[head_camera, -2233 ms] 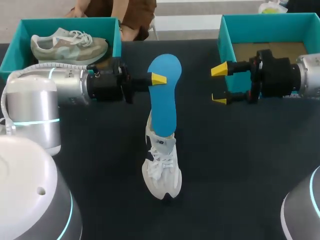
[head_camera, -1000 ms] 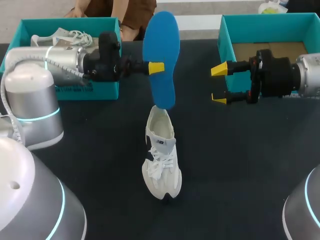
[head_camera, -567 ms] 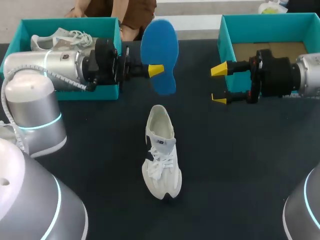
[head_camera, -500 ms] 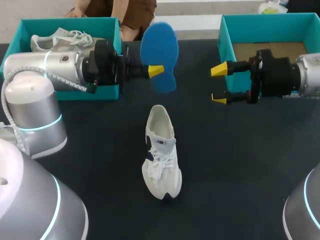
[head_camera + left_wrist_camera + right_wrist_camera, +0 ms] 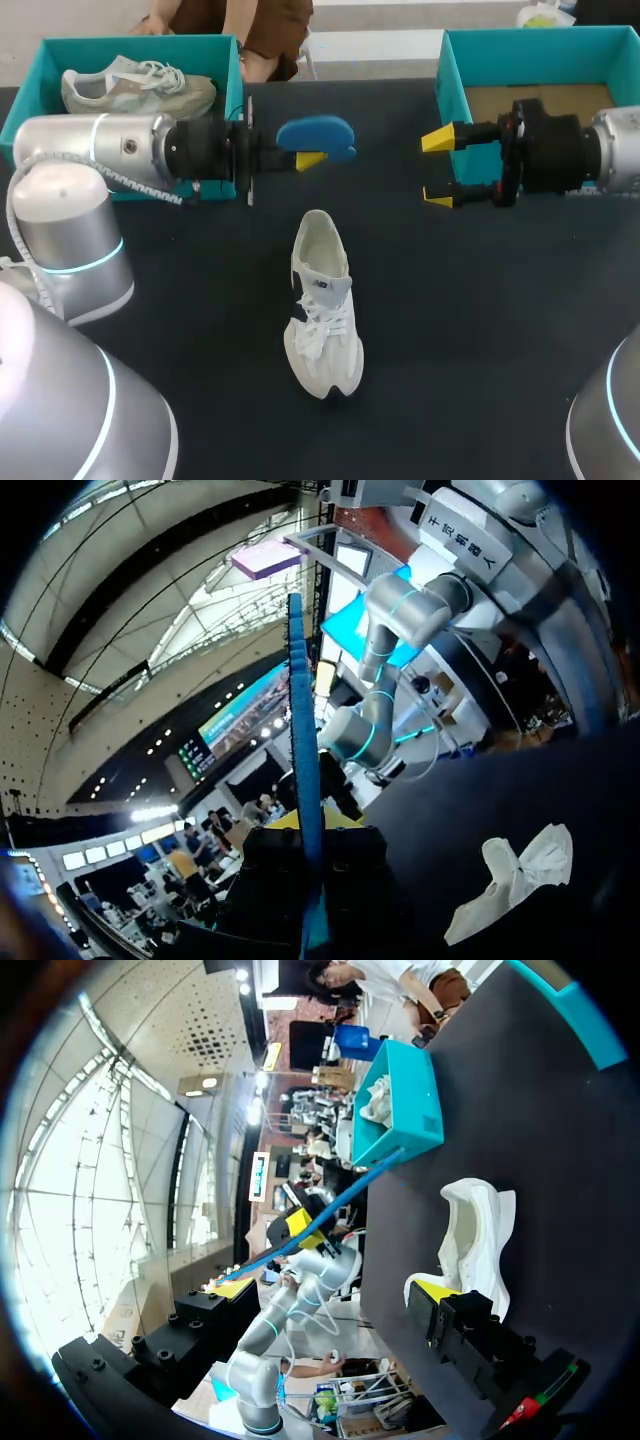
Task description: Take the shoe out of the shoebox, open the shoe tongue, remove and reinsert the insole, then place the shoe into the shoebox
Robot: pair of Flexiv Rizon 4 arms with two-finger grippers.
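Observation:
A white shoe [image 5: 322, 305] stands upright on the dark table, toe toward me, its opening bare. Above and beyond its heel, my left gripper [image 5: 312, 160] is shut on the blue insole [image 5: 316, 137], which is held steeply on end in the air. In the left wrist view the insole [image 5: 303, 770] shows edge-on between the fingers, with the shoe [image 5: 512, 878] on the table off to one side. My right gripper [image 5: 439, 168] is open and holds nothing, in front of the right shoebox [image 5: 455, 70]. In its wrist view the shoe [image 5: 476, 1242] and the insole [image 5: 330, 1210] lie ahead of the gripper [image 5: 335, 1288].
A teal shoebox [image 5: 30, 100] at the back left holds a second, greyish shoe [image 5: 138, 86]; it is also in the right wrist view [image 5: 405, 1100]. The right shoebox has a brown cardboard floor [image 5: 500, 100]. Dark tabletop [image 5: 480, 320] surrounds the white shoe.
My left gripper has lifted the insole out of the shoe, then turned it steeply on end. The right arm and the shoe have not moved.

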